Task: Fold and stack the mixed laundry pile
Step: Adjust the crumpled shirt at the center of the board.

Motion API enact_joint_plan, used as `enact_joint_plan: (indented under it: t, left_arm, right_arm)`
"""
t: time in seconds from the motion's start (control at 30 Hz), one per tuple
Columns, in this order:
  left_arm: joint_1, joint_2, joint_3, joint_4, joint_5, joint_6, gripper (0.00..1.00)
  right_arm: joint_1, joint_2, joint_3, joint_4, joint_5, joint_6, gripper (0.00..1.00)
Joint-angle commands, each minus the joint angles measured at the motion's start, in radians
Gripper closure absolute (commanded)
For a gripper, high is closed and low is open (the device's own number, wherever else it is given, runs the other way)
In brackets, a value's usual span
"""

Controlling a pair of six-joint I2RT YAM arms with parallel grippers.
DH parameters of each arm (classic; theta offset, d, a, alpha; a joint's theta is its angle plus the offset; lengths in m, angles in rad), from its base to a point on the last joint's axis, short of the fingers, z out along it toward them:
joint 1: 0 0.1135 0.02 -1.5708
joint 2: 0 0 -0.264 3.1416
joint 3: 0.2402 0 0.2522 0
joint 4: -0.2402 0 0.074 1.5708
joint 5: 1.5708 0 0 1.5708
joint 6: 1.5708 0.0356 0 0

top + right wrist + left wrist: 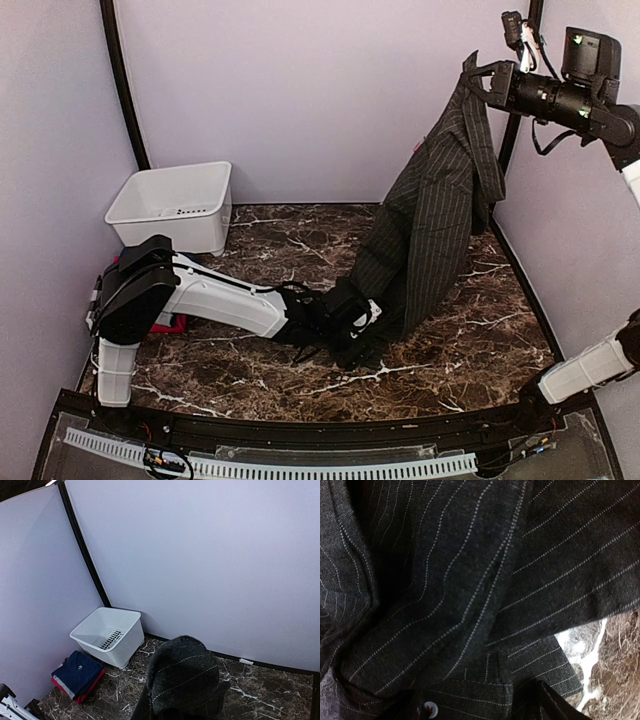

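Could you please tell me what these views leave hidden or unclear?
The left gripper: the top view loses its fingers in the dark pinstriped shirt, and cloth fills the left wrist view, so whether it grips is unknown.
The right gripper: in the right wrist view, bunched shirt covers the fingers.
The folded stack: in the top view the left arm hides all but a red sliver.

White moulded shells along the links of the left arm (225, 300), with bulky black housings at shoulder and wrist joints. Same white link low on the right arm (585, 368); black wrist, black right gripper (478, 75), looped black cables (538, 140), boxy black camera (590, 50).
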Motion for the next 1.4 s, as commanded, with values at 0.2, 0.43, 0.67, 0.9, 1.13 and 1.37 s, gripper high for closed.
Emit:
enact_joint_plan:
  t: [0.2,0.43,0.67,0.9,1.13,1.37]
  left_arm:
    - [0.008,-0.045,-0.039,-0.071,-0.101,-0.059,0.90]
    - [0.008,-0.588,-0.280,0.011,-0.014,-0.035,1.00]
    - [0.023,-1.054,-0.266,-0.129,-0.141,0.024,1.00]
    - [0.089,-1.087,-0.136,-0.263,-0.055,0.073,1.00]
    - [-0.035,-0.870,-0.147,-0.300,0.236,0.099,1.00]
    - [-0.086,-0.667,-0.122,-0.310,0.266,0.118,1.00]
  right_arm:
    - [-0.003,0.031,0.132,-0.010,-0.053,0.007,1.00]
    - [-0.002,0.031,0.159,-0.041,-0.159,0.005,1.00]
    - [-0.002,0.014,0.164,-0.063,-0.170,0.056,1.00]
    - [-0.095,-0.072,-0.198,-0.119,0.134,0.076,1.00]
    - [-0.423,-0.186,-0.690,0.005,-0.018,0.104,1.00]
    - [-0.519,-0.202,-0.927,0.069,-0.168,0.131,0.96]
